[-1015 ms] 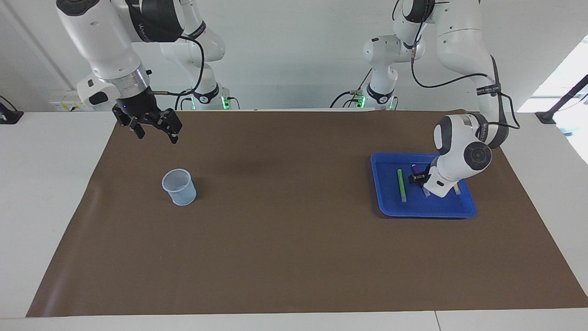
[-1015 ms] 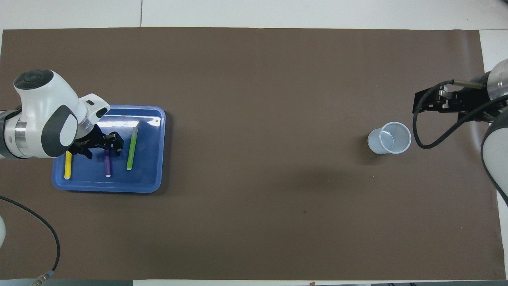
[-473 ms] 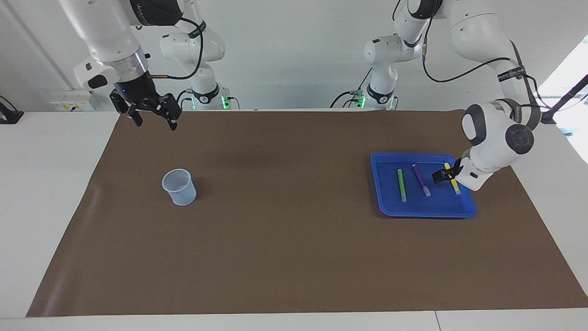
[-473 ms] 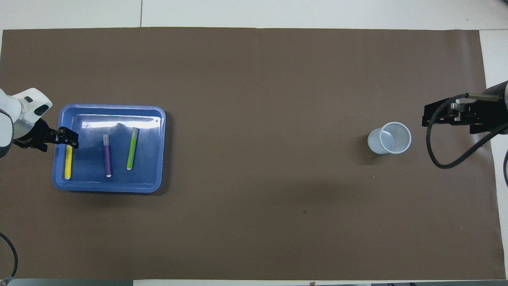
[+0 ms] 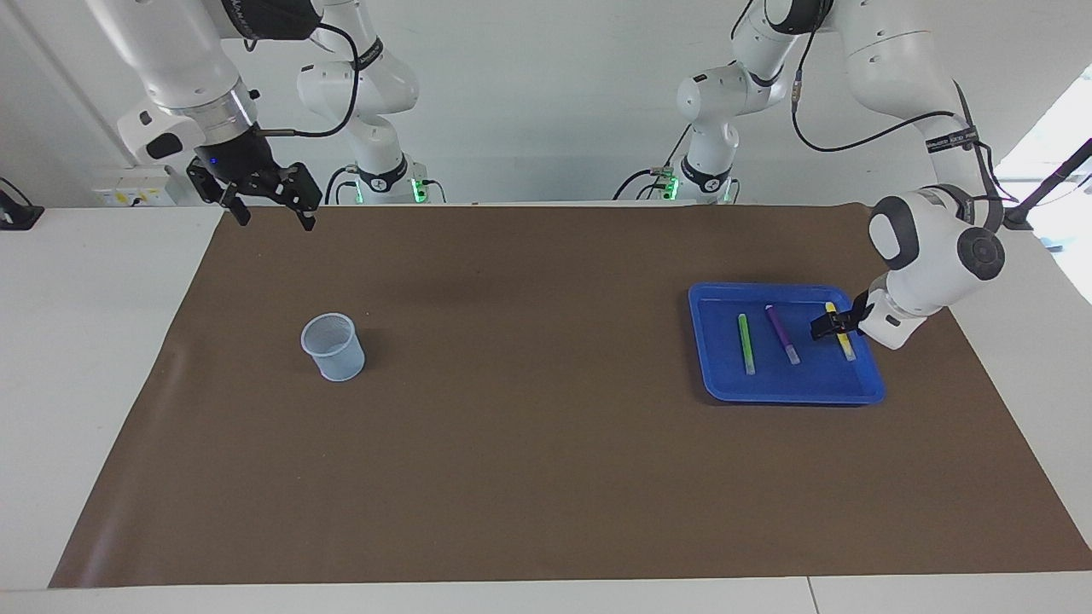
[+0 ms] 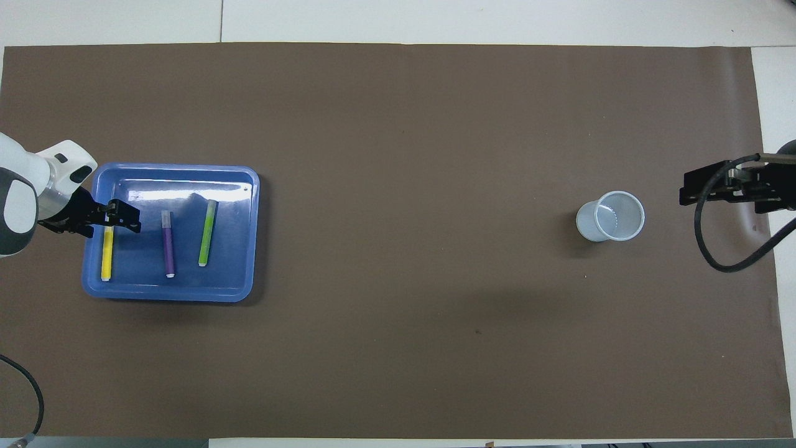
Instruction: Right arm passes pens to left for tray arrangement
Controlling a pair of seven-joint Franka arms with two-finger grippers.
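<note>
The blue tray (image 5: 725,379) lies toward the left arm's end of the table, also in the overhead view (image 6: 168,295). The green pen (image 5: 746,343) (image 6: 208,232), the purple pen (image 5: 782,334) (image 6: 168,242) and the yellow pen (image 5: 843,343) (image 6: 107,256) lie side by side in it. My left gripper (image 5: 829,325) (image 6: 121,214) is open, low over the yellow pen's end farther from the robots, and holds nothing. My right gripper (image 5: 269,213) (image 6: 690,186), with the blue light, is open and empty, raised over the mat's edge at the right arm's end.
A small translucent pale-blue cup (image 5: 334,345) (image 6: 610,216) stands upright on the brown mat (image 5: 529,426) toward the right arm's end. The white bases of my two arms, with green lights (image 5: 384,170), stand at the robots' end of the table.
My left gripper left the purple pen in the tray, swung out to the tray's edge, then came back a little over the yellow pen. My right gripper rose and drew back away from the cup.
</note>
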